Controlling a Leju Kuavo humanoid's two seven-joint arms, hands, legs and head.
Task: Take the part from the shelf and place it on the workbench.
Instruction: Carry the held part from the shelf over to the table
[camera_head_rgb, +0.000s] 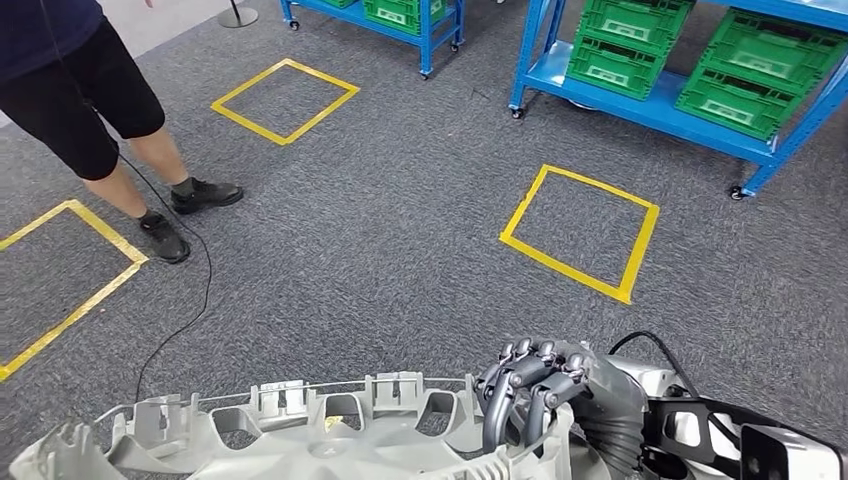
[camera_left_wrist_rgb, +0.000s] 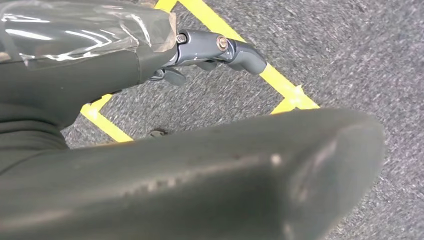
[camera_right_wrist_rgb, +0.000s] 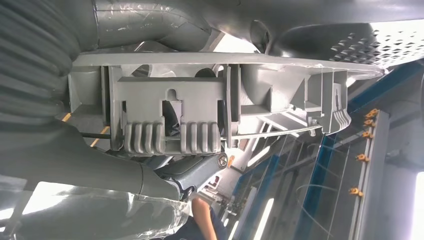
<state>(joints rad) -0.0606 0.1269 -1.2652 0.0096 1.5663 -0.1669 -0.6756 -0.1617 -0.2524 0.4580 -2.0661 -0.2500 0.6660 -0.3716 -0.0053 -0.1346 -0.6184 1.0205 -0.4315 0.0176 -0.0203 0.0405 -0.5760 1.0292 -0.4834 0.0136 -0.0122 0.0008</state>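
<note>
Several green crates (camera_head_rgb: 618, 45) on blue shelves (camera_head_rgb: 650, 110)

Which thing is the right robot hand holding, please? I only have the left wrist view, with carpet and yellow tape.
Observer: The right robot hand grips the rim of a grey wheel cover, seen in the head view.
Operator: Is anyone close by?
Observer: Yes, a person stands ahead on the left.
Operator: And what lies ahead on the right?
Observer: Blue shelves on wheels, carrying green crates.
</note>
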